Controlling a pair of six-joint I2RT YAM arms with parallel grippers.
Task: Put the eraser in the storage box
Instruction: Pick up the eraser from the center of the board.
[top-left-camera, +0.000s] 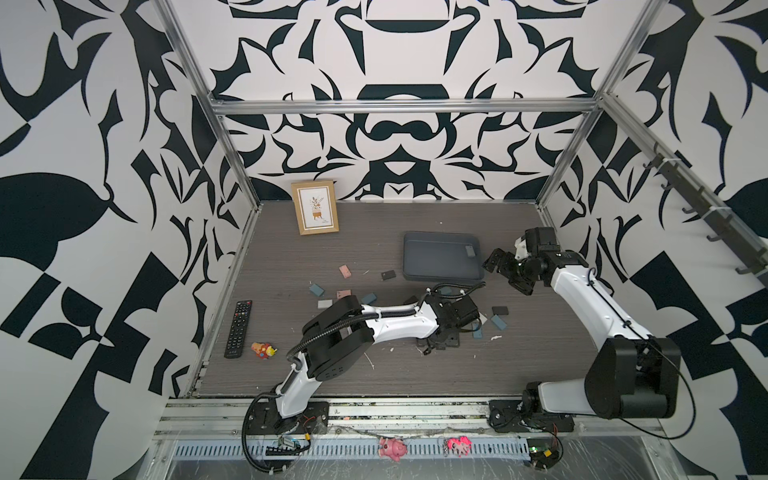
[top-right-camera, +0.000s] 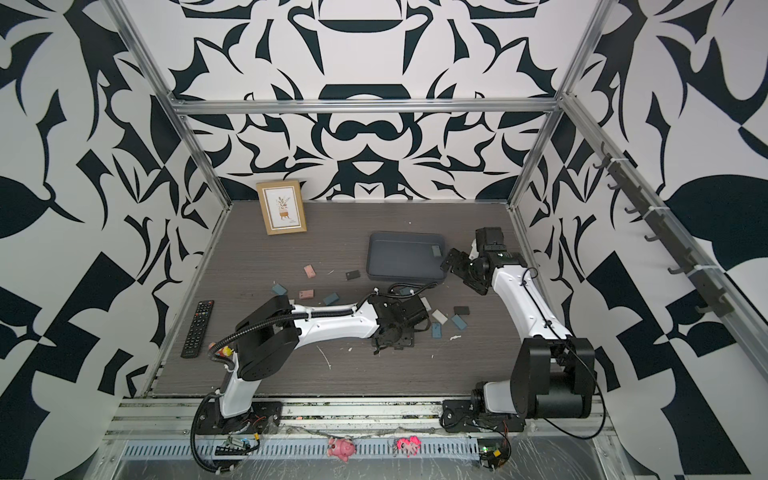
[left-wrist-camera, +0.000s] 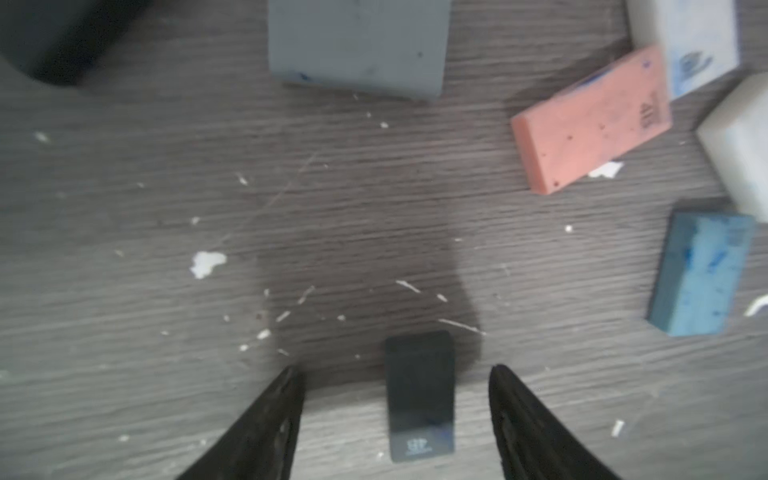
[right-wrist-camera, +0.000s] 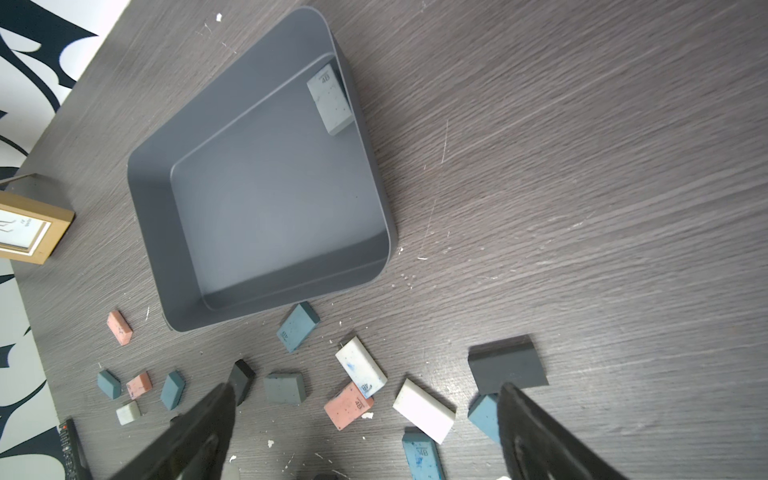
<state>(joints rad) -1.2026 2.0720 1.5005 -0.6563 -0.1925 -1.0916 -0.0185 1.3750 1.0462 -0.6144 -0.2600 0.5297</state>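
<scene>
item: left gripper. down low over the surface near its middle, fingers parted, one on either side of a black eraser. bare surface shows between the eraser and each finger, so nothing is gripped yet. in both top views the arm's own wrist hides this eraser.

item: black eraser. lies flat on the surface, its long sides running along the fingers, nearer one finger than the other, well apart from the storage box.

item: storage box. right of centre, toward the back of the surface. one grey eraser already lies inside, tucked against a corner.

item: right gripper. hangs just beside the box's right end, fingers spread wide, holding nothing.

item: loose erasers. pink, blue, another grey and more, scattered on the surface around the left gripper and between it and the box.

item: sundries. picture frame, remote, small toy; none looks to have a part in the job.

step in hand, as i judge it: the grasp on the black eraser, lined up but not made.

next move calls for: the fingers pressing in on the eraser's two long sides, then a straight lift clear of its neighbours, a carry over the low rim and a release above the box's bare floor. being off-centre, the eraser may slide before both fingers bear on it.
</scene>
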